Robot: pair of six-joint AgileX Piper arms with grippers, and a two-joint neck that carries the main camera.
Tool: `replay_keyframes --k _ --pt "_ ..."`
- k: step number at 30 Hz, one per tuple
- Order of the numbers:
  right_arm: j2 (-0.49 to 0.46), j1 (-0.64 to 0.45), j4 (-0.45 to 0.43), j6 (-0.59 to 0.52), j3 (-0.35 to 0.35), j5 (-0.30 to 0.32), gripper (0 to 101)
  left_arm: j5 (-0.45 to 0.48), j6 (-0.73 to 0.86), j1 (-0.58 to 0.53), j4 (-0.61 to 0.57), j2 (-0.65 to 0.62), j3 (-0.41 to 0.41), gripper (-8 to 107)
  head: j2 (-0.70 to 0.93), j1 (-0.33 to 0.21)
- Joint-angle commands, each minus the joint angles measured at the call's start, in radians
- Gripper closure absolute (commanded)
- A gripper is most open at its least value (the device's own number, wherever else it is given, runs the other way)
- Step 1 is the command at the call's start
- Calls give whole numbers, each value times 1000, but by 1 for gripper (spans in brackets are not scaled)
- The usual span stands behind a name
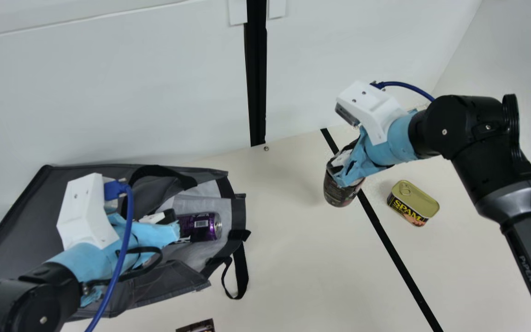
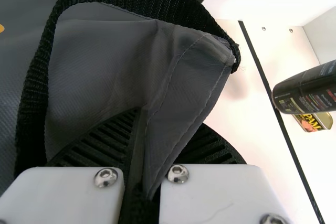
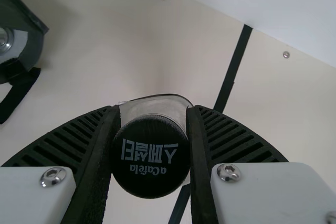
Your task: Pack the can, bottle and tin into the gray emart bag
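The bottle is dark and round, with small print on its side and a black cap with white letters on it. It is held by the right gripper, with one finger pressed on each side, near the cap. In the main view, its bottom end is seen sticking out below the gripper.

The can is purple and shiny, with a silver end. It is laid on its side in the open mouth of the gray bag, with the silver end turned toward the table. Part of it is hidden by the left gripper. By that gripper, a fold of the bag's gray cloth is pinched tight, with a black strap looped near it.

The tin is topped with a gold lid and a pull ring. It is set on the table, near the bottle and apart from both grippers.
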Motion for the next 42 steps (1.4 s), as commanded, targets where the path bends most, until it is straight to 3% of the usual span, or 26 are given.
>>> replay_keyframes --k 1,42 --pt "-6 13 -1 -1 4 4 101 0 0 0 0 0 0 89 -1 -23" --pt "-108 218 75 -74 97 47 101 0 0 0 0 0 0 89 -1 -23"
